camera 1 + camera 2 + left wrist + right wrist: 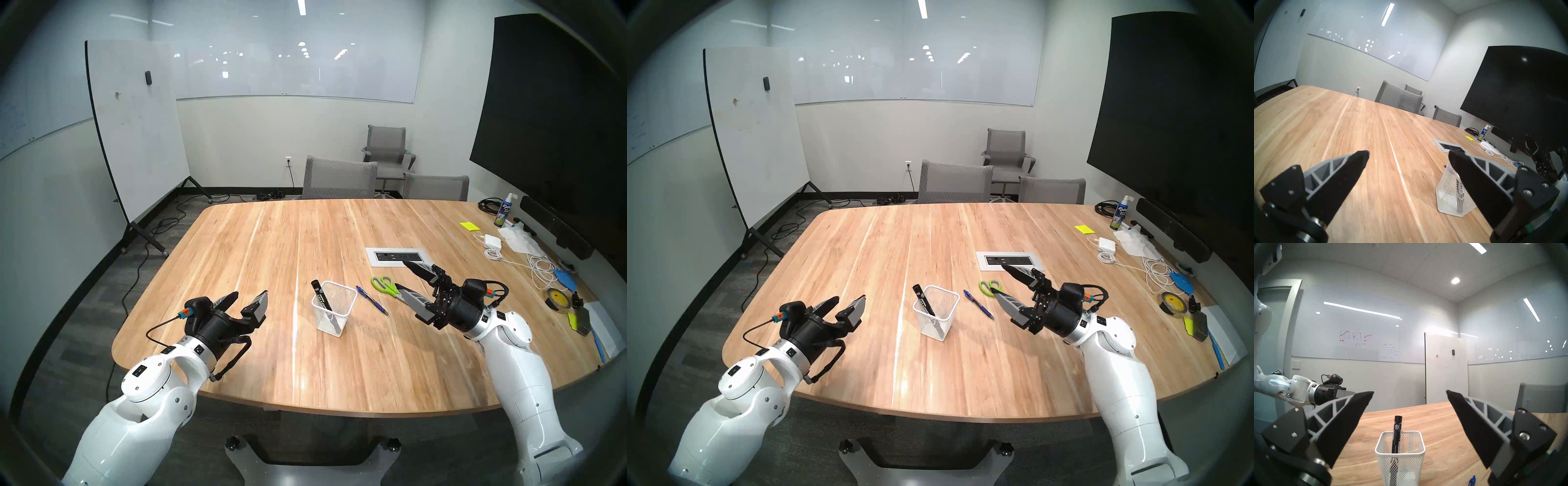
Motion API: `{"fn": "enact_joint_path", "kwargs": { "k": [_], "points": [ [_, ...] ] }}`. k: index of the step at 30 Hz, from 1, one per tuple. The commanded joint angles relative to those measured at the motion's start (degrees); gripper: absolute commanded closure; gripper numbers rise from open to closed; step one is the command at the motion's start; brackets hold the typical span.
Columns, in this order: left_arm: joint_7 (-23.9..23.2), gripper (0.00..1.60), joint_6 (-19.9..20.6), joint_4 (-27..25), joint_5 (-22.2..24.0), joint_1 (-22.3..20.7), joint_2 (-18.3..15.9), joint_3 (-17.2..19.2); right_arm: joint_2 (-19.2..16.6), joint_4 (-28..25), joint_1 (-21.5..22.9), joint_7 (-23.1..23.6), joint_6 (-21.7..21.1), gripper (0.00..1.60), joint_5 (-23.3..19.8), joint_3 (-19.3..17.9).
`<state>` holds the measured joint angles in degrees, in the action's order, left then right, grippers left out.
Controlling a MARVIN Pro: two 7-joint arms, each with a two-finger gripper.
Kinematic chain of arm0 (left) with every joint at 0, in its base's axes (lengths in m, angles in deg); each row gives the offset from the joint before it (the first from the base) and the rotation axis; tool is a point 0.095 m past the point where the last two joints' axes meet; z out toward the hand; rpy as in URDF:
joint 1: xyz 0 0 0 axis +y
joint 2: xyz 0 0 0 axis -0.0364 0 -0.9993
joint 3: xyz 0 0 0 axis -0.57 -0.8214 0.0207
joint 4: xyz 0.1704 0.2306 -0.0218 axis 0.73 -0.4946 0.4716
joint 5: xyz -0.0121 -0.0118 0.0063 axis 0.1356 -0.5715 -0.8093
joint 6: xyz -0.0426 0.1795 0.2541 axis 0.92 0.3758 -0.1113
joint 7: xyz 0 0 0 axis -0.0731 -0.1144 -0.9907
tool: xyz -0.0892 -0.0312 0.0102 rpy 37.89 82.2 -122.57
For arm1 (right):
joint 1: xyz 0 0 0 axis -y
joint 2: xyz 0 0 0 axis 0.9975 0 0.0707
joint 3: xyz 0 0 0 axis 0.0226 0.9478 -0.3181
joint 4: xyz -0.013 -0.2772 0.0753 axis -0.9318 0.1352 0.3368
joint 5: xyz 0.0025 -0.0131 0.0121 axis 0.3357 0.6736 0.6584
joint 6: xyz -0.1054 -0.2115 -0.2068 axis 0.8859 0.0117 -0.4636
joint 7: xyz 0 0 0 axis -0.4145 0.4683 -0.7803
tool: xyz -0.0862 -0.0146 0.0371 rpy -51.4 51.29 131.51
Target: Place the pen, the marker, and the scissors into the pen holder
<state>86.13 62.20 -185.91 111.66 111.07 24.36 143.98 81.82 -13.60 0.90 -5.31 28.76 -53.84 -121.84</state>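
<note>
Left gripper [249, 298] and right gripper [403, 275] both spread wide, empty

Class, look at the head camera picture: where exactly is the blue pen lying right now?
The pen lies flat on the table, right of the pen holder and just left of the scissors.

Grey chairs [340, 178] face a wooden table [237, 258] beside a rolling whiteboard [135, 125].
</note>
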Motion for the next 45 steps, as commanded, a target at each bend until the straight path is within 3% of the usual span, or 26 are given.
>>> {"fn": "enact_joint_path", "kwargs": {
  "k": [1, 18, 29, 45],
  "points": [
    [-0.3, 0.00, -0.5, -1.4, -0.3, -0.1, -0.2, 0.2, -4.0, 3.1, 4.2, 0.6, -4.0, 0.00, 0.7, 0.0],
    [-0.5, 0.00, -0.4, -1.4, -0.5, -0.1, 0.0, 0.3, -6.7, 3.4, 8.0, -2.2, -5.9, 0.00, 10.9, 3.4],
    [-0.6, 0.00, -0.4, -1.4, -0.6, 0.0, 0.1, 0.4, -7.1, 2.9, 7.9, -2.8, -7.2, 0.00, 13.4, 3.2],
    [-0.7, 0.00, -0.3, -1.4, -0.7, 0.0, 0.3, 0.4, -8.8, -2.8, 5.1, -4.9, -10.7, 0.00, 18.1, 2.6]
  ]
}}
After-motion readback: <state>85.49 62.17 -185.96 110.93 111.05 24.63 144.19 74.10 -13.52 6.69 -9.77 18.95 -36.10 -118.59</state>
